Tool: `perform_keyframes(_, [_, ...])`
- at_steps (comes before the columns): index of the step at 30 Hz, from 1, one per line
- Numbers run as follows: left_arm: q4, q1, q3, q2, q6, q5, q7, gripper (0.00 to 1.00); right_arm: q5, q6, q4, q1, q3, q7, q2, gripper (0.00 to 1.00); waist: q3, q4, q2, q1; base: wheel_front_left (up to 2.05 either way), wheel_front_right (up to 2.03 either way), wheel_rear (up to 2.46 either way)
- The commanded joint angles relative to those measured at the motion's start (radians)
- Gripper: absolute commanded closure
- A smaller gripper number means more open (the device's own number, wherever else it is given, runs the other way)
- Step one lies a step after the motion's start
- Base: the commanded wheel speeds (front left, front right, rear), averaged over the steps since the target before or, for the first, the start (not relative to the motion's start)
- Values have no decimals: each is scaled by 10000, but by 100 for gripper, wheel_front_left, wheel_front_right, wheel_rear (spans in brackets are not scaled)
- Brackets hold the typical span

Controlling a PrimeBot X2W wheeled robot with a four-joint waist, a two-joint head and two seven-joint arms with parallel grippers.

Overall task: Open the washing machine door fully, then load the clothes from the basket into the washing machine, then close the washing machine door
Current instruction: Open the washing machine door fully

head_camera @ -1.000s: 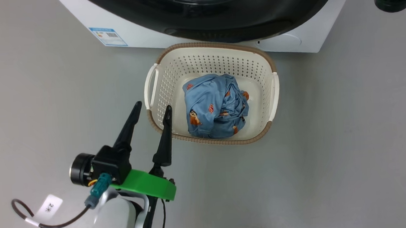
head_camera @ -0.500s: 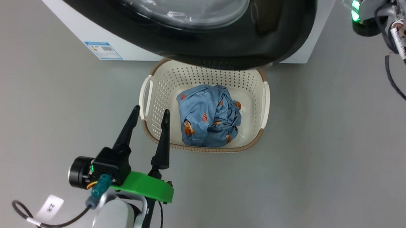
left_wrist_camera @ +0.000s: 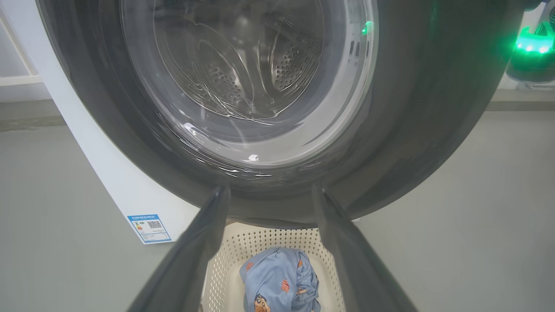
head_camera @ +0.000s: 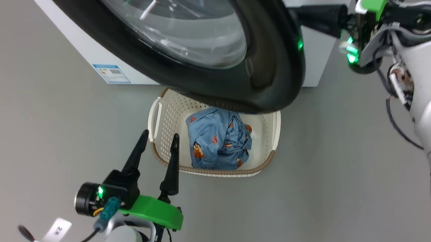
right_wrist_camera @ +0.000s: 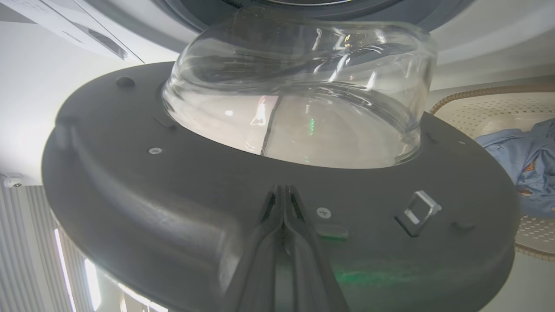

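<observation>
Head view: the washing machine door (head_camera: 272,55) stands wider than a second ago, overhanging the basket (head_camera: 268,159) of clothes (head_camera: 217,144). Right gripper (right_wrist_camera: 284,190), pinched shut, touches its inside; left gripper (head_camera: 160,133) gapes nearby.

One big white front-loading washing machine (head_camera: 313,63), with one round door (head_camera: 270,36) of glossy black rim and clear glass. One cream perforated plastic basket (head_camera: 219,170) with a brown woven-look rim and two white side handles (head_camera: 154,116). One bundle of light blue printed clothes (head_camera: 217,144). One blue label sticker (head_camera: 111,73).
</observation>
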Motion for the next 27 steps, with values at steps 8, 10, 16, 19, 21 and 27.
perform_keyframes(8, [33, 351, 407, 200, -57, 76, -107, 0, 1814, 46, -1425, 1241, 1801, -159, 335, 100, -622, -23, -1, 0, 0, 0, 0])
perform_keyframes(10, [38, 395, 428, 200, -62, 88, -107, 0, 2154, 46, -1604, 1444, 2180, -275, 335, 100, -705, -12, -1, 0, 0, 0, 0])
perform_keyframes(16, [58, 532, 477, 200, -86, 122, -107, 0, 3143, 46, -2060, 1876, 3234, -494, 336, 100, -864, 27, -1, 0, 0, 0, 0])
perform_keyframes(19, [99, 588, 477, 200, -101, 128, -107, 0, 3536, 46, -2242, 2043, 3735, -616, 336, 100, -940, 73, -1, 0, 0, 0, 0])
perform_keyframes(21, [131, 611, 479, 200, -108, 127, -107, 0, 3774, 46, -2332, 2129, 4030, -701, 336, 100, -989, 109, -1, 0, 0, 0, 0])
perform_keyframes(27, [197, 686, 504, 200, -91, 147, -107, 0, 4318, 46, -2413, 2292, 4719, -991, 336, 100, -1129, 205, -1, 0, 0, 0, 0])
